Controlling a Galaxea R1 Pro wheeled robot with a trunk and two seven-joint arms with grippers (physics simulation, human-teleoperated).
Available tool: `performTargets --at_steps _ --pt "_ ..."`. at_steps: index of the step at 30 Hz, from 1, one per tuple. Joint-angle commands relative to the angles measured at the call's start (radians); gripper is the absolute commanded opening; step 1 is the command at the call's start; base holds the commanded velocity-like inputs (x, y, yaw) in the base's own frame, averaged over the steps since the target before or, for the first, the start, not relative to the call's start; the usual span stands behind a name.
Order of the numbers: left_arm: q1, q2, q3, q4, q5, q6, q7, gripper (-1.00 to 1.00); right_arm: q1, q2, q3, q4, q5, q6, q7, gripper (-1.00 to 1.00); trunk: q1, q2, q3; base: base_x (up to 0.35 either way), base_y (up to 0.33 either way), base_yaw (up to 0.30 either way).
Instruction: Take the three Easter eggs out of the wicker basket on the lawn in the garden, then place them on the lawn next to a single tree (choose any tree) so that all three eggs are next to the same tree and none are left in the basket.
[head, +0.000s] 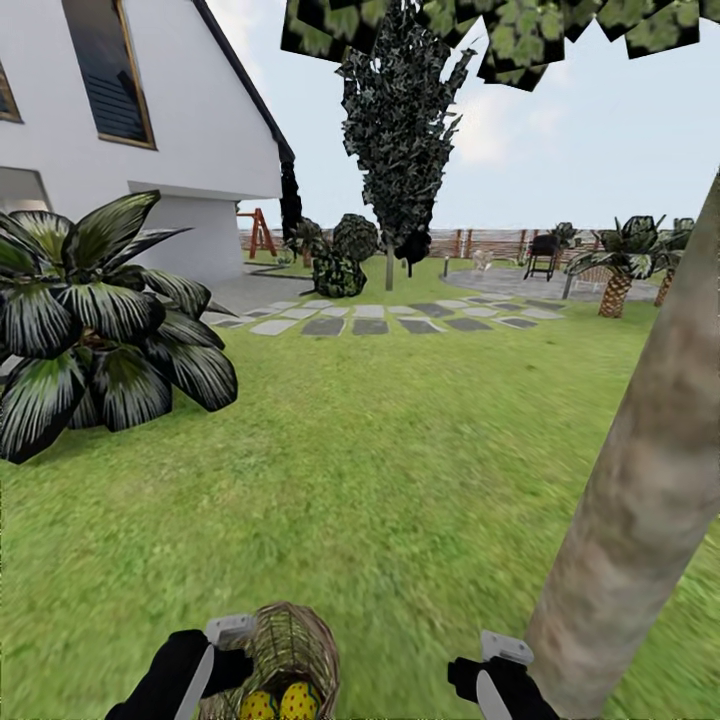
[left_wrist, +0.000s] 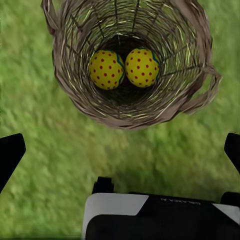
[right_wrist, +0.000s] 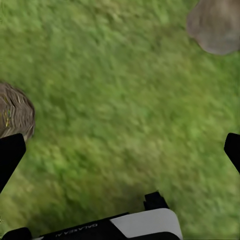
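Both grippers hang spread and empty. Just ahead of the left gripper, the basket holds two eggs on the lawn. Beyond the right gripper rises the tree. Egg removal seems in hand; next, the left must descend into the basket.

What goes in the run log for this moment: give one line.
left gripper: open, above round brown wicker basket | visible in basket: two yellow red-dotted eggs | right gripper: open, empty, over grass | pale leaning trunk: right

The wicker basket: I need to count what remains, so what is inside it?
Inside the wicker basket lie two Easter eggs, side by side on its dark bottom. Its woven wall could hide a third.
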Motion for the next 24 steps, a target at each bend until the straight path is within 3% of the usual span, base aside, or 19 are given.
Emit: performTargets --at_steps 1,24 --pt "-0.001 -0.001 0.003 0.001 0.002 0.004 0.003 1.0 -0.001 -0.001 0.003 -0.002 -0.01 0.002 -0.01 1.0 0.0 -0.002 0.0 -0.086 0.069 -0.002" --pt "-0.001 -0.002 0.002 0.011 0.001 0.001 0.003 1.0 -0.001 -0.003 0.004 -0.001 -0.01 0.0 -0.01 1.0 0.0 -0.002 0.035 -0.03 0.009 -0.004"
